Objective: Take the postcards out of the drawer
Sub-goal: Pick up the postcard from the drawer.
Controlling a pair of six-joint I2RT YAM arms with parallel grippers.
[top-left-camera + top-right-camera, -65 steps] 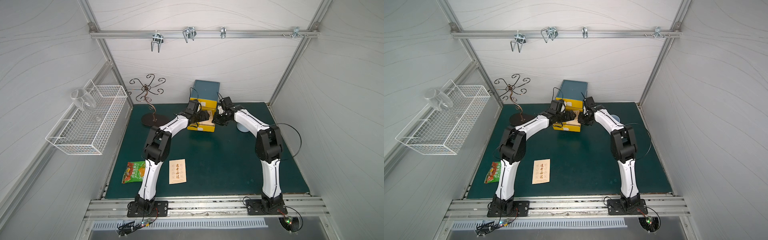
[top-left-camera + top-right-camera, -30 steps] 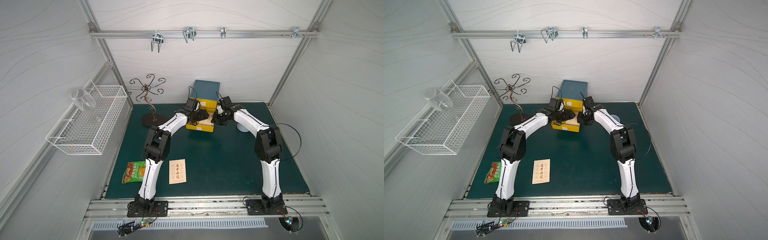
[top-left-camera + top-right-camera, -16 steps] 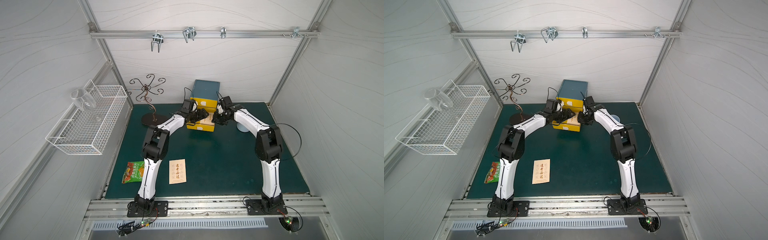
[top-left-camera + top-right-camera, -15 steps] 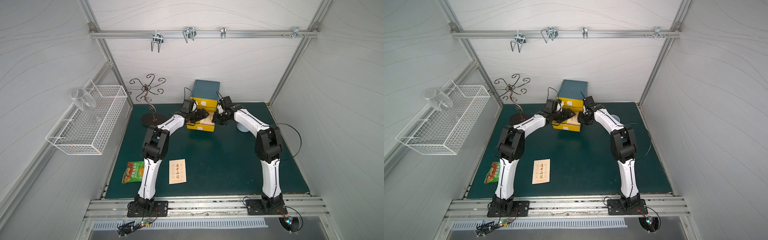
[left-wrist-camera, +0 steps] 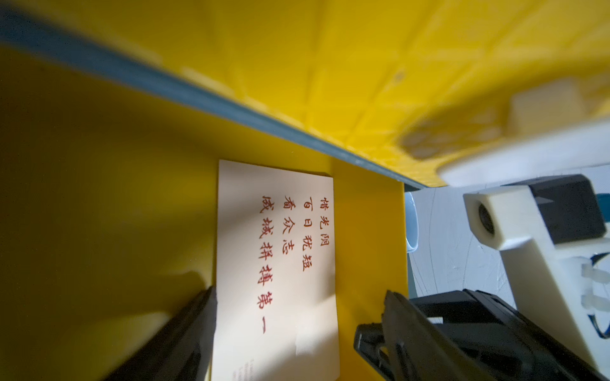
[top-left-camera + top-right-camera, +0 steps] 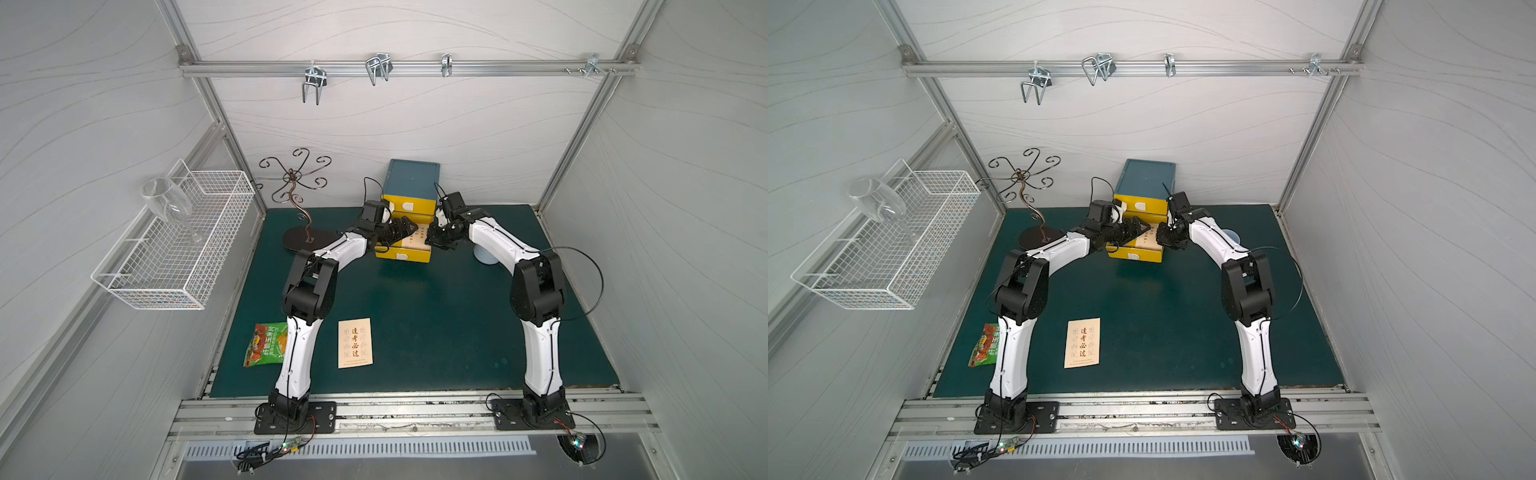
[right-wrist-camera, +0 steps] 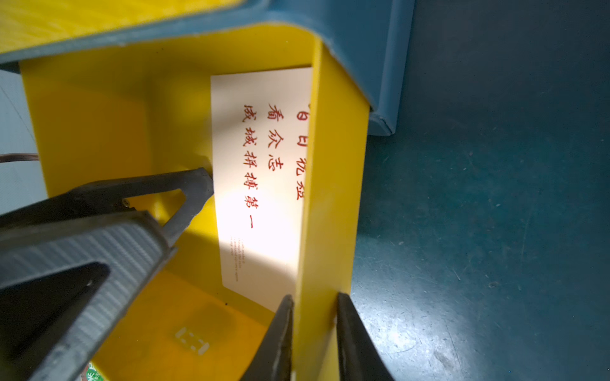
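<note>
The yellow drawer point(image 6: 402, 254) stands pulled out of the blue cabinet point(image 6: 411, 176). One of the postcards point(image 5: 277, 244), cream with red characters, lies flat on the drawer's floor against its side wall, also visible in the right wrist view as a postcard point(image 7: 260, 184). My left gripper point(image 5: 297, 300) is open inside the drawer, with one fingertip point(image 7: 199, 181) at the card's long edge. My right gripper point(image 7: 313, 333) is shut on the drawer's side wall point(image 7: 333, 198). Another postcard point(image 6: 354, 343) lies on the green mat near the front, in both top views point(image 6: 1082, 343).
A green-and-orange snack packet point(image 6: 266, 345) lies at the mat's front left. At the back left a curly metal stand point(image 6: 299, 199) rises from the mat. On the left wall a wire basket point(image 6: 178, 249) holds a glass point(image 6: 166, 203). A pale blue cup point(image 6: 484, 255) sits behind my right arm.
My left arm has turned a little while its open gripper stays in the drawer. The right gripper keeps its hold on the drawer's wall.
</note>
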